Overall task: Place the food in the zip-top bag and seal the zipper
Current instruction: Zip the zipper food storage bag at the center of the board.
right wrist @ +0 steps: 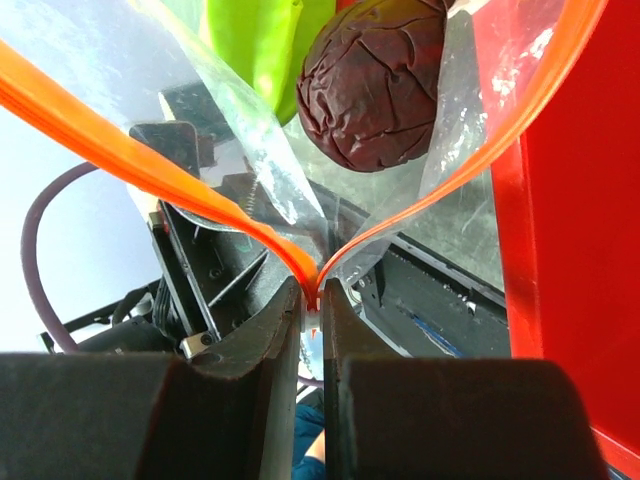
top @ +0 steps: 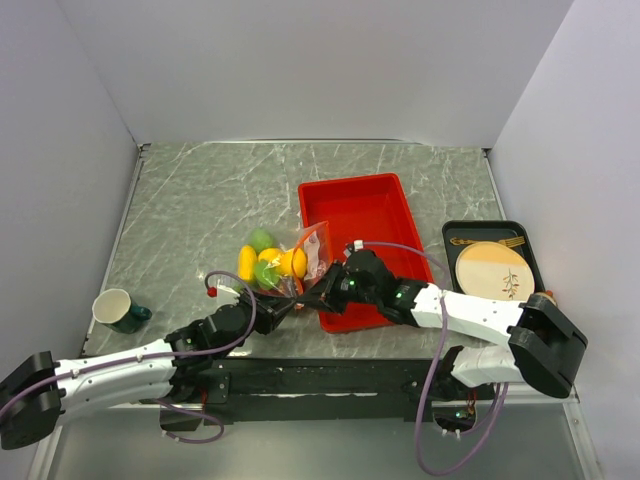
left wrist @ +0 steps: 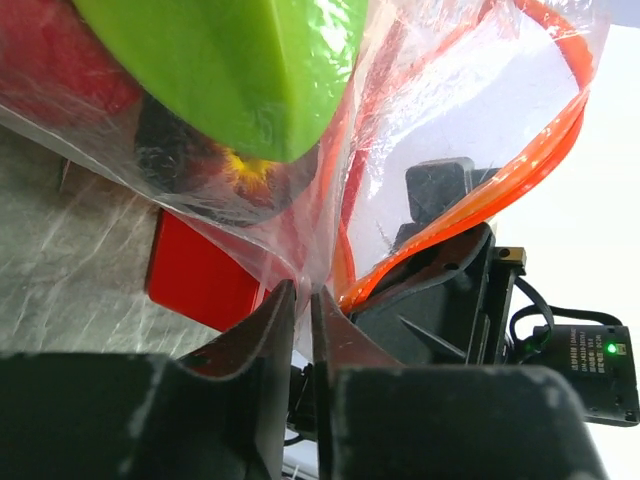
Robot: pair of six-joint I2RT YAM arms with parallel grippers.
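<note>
A red rectangular plastic tray [top: 372, 205] lay right of the desk's [top: 200, 200] middle. At its left wall, toward the near corner, sat a clear crinkly plastic zip-top bag [top: 312, 248] with small plastic toy food [top: 293, 262] in it. Further right, by the desk's right edge, a black rectangular tray [top: 450, 232] carried a tan round plate [top: 494, 270]. A dark green mug [top: 118, 310] stood near the left edge, toward the near corner. At the bag's near side the left hand [top: 283, 300] and right hand [top: 318, 292] met. The right one pinched the thin orange-red zipper strip [right wrist: 150, 160], the left one the film beside it.
</note>
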